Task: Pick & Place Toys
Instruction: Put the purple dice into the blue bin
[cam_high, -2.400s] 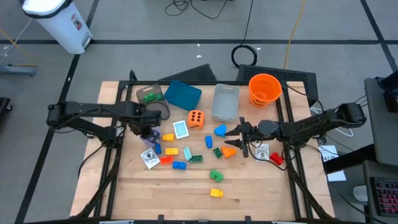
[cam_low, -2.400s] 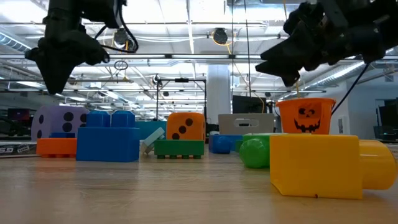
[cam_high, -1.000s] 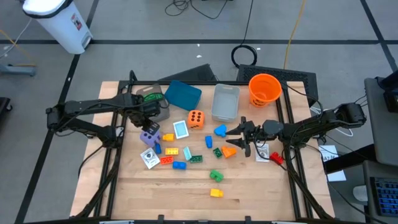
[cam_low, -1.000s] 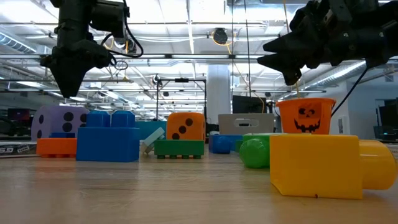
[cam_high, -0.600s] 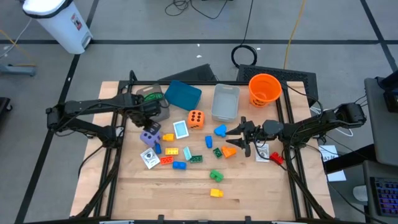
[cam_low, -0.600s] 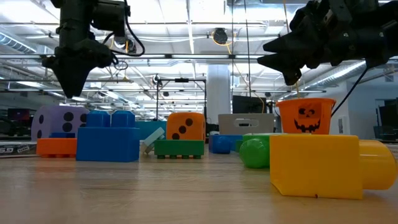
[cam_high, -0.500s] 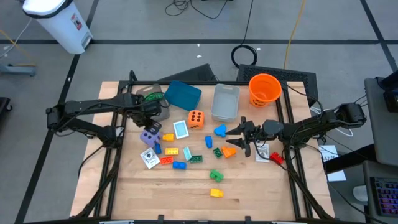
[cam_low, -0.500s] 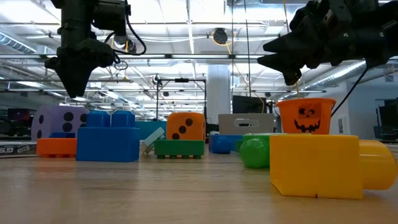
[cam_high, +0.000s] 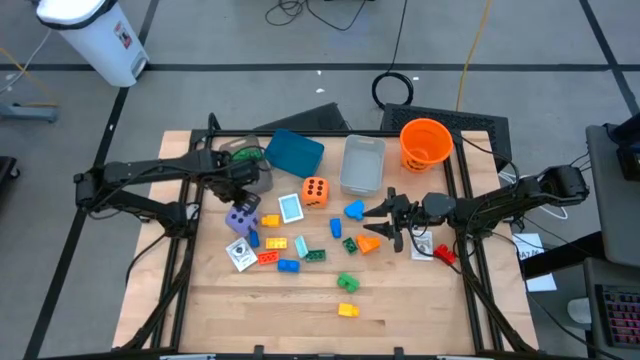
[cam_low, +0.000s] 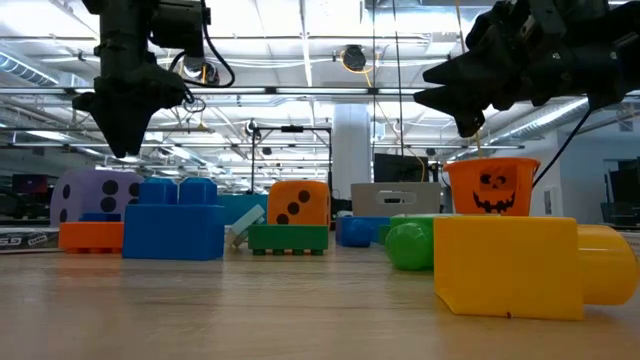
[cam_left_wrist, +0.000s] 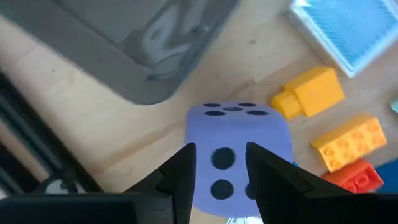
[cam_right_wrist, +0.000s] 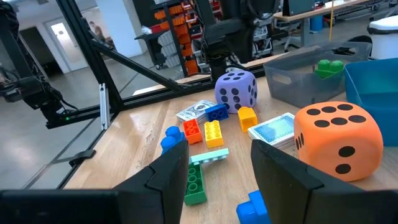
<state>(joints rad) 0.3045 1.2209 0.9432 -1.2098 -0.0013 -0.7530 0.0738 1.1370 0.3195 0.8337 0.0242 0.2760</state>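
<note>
Table (cam_high: 420, 300) of pale wood lies under me, a bright workshop behind it. Largest toy, the purple die (cam_left_wrist: 239, 152) with dark pips, sits directly below my left gripper (cam_left_wrist: 219, 180), fingers parted and empty. Orange die (cam_right_wrist: 336, 137) lies past my right gripper (cam_right_wrist: 217, 163), also spread, holding nothing. Small bricks (cam_high: 290, 255) scatter mid-table.

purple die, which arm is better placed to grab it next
Left. The left gripper hangs open right above the purple die, which sits in the lower middle of its wrist view. The right gripper sits across the table by the orange brick.
</note>
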